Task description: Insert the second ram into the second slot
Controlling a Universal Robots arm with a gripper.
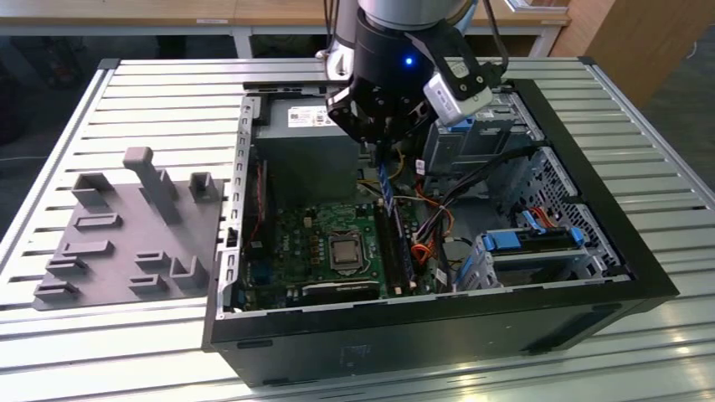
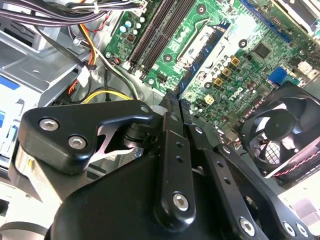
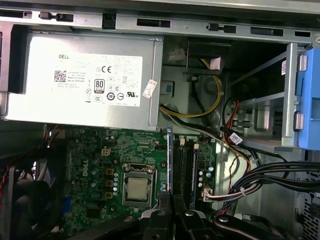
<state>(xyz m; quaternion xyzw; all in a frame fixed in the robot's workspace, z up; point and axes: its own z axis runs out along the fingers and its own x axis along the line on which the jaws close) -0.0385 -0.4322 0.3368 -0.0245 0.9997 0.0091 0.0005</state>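
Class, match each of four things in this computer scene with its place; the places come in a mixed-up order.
Things:
1 the second ram
2 grey fixture plate
3 power supply
4 processor socket

Places:
A on the table, outside the case
B held in the gripper
C mounted on the motherboard
D inside the case, beside the motherboard

Pairs: 1-B, 2-A, 3-D, 4-C
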